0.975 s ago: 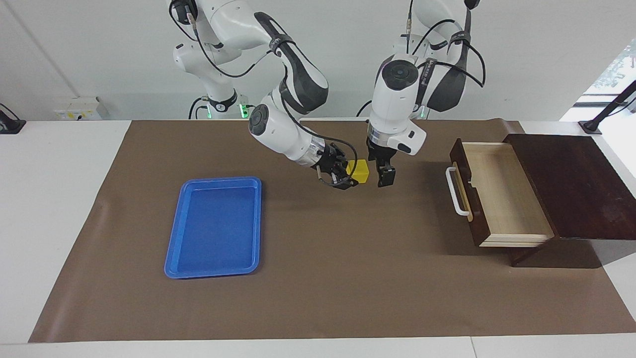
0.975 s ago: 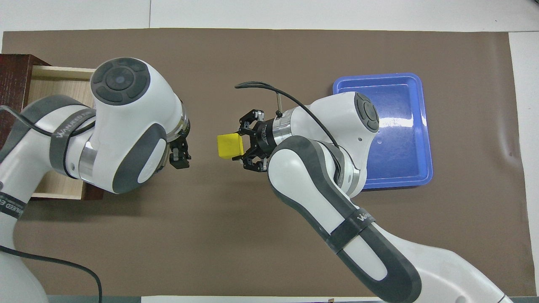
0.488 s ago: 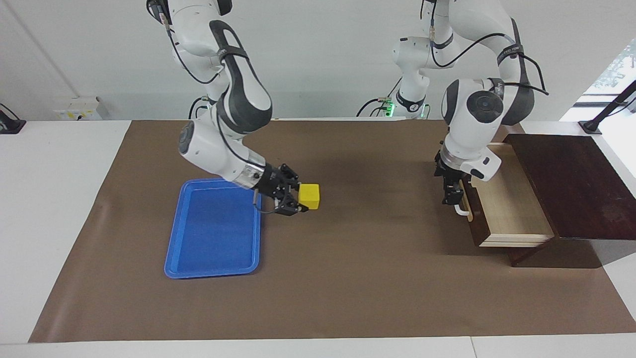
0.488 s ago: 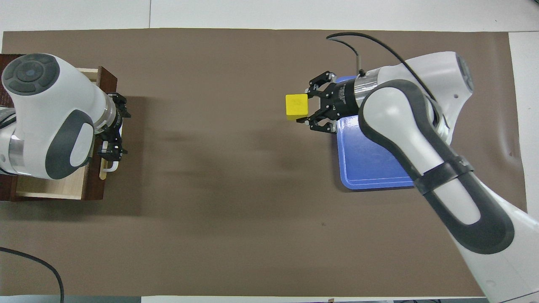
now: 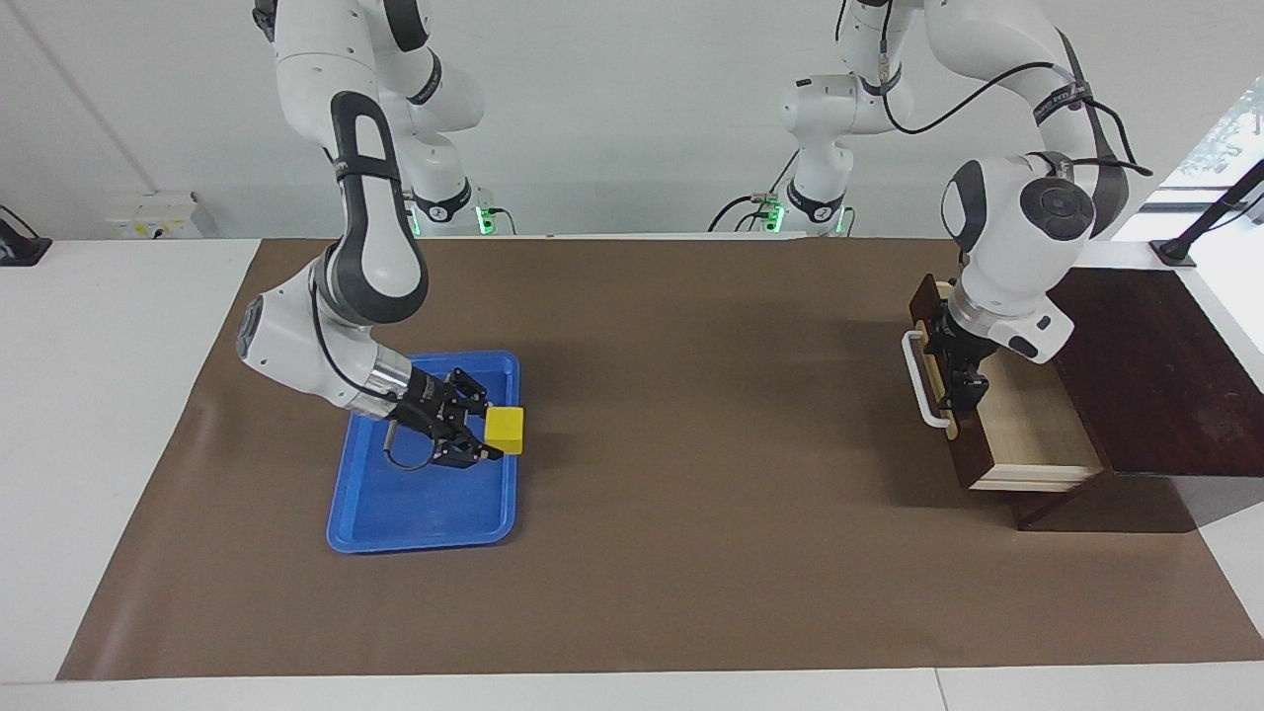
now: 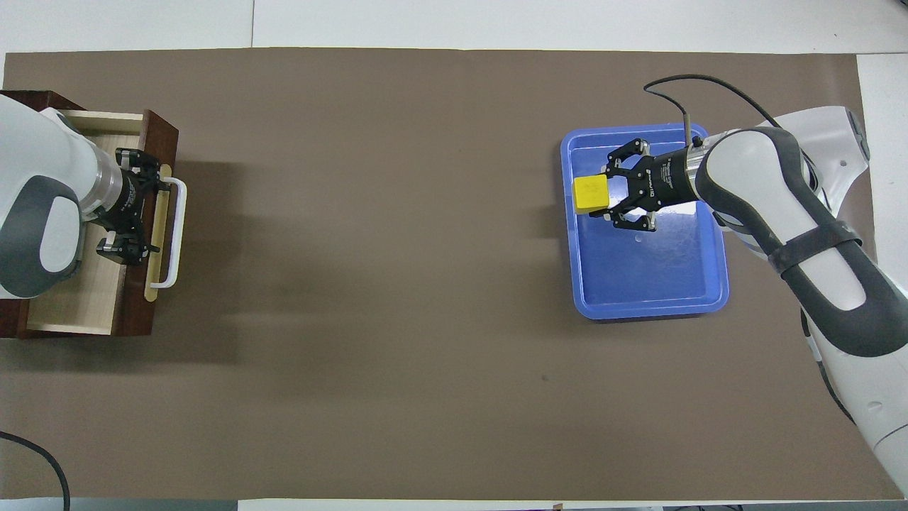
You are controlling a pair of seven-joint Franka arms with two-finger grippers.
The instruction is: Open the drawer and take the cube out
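Now right gripper [image 5: 484, 440] fingers grasp the smooth yellow cube [image 5: 505, 431] over the glossy blue tray [image 5: 425, 504]; left gripper [image 5: 963, 380], seemingly spread, at the wooden drawer [image 5: 1027, 425]

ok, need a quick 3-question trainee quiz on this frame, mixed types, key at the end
1. True or false: the cube is held by the right gripper over the blue tray.
2. Which gripper is at the drawer? A) left B) right
3. Fill in: the drawer is ____ (open/shut).

Key: 1 true; 2 A, the left gripper is just inside the drawer front, by the white handle; 3 open.
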